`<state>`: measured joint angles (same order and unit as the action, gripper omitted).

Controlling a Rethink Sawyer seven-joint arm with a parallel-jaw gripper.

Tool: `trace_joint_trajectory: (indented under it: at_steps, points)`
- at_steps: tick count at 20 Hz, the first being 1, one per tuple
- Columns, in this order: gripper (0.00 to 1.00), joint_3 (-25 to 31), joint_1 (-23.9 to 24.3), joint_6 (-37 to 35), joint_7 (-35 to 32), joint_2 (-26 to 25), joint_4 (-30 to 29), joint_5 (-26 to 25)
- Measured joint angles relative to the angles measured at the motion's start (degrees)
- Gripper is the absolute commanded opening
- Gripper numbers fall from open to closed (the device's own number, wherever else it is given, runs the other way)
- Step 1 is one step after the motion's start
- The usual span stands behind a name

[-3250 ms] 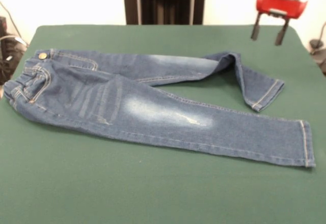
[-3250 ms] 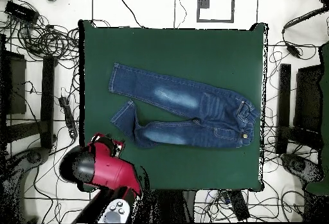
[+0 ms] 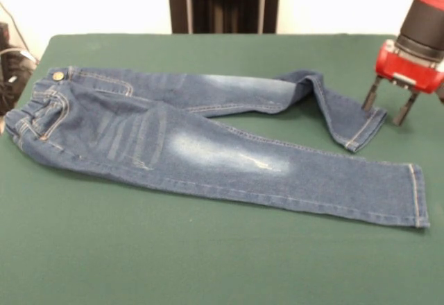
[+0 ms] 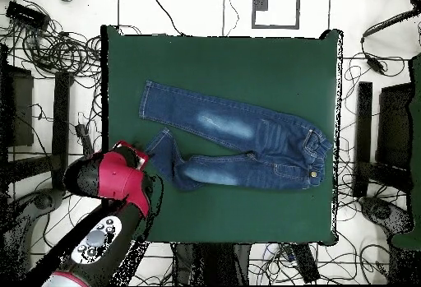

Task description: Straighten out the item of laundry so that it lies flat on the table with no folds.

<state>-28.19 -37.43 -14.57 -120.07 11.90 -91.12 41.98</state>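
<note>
Hovering with fingers spread, red-and-black gripper (image 3: 390,108) is sitting just beside folded-back leg cuff (image 3: 361,129) of faded dark blue denim jeans (image 3: 208,152). Pinching that hem only, then dragging outward along green cloth table (image 3: 208,263), should be unfolding it.

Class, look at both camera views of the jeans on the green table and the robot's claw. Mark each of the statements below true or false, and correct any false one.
1. Both legs of the jeans lie straight. False: the leg nearer the robot's side is folded back on itself near its hem; the other lies straight.
2. The claw is open and holds nothing. True.
3. The claw stands beside the folded leg's hem. True.
4. The brass waist button is hidden under a fold. False: it shows plainly at the waistband.
5. The jeans hang over the edge of the table. False: they lie wholly on the green cloth.
</note>
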Motion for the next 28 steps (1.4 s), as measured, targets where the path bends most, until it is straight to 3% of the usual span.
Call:
trace_joint_trajectory:
  at_steps: [11, 28]
  points:
    - [1.00, 0.00, 4.86, 0.75, 0.00, 5.34, -0.27, 0.02]
    - [1.00, 0.02, 4.06, 0.99, 0.00, 1.19, 0.36, -0.01]
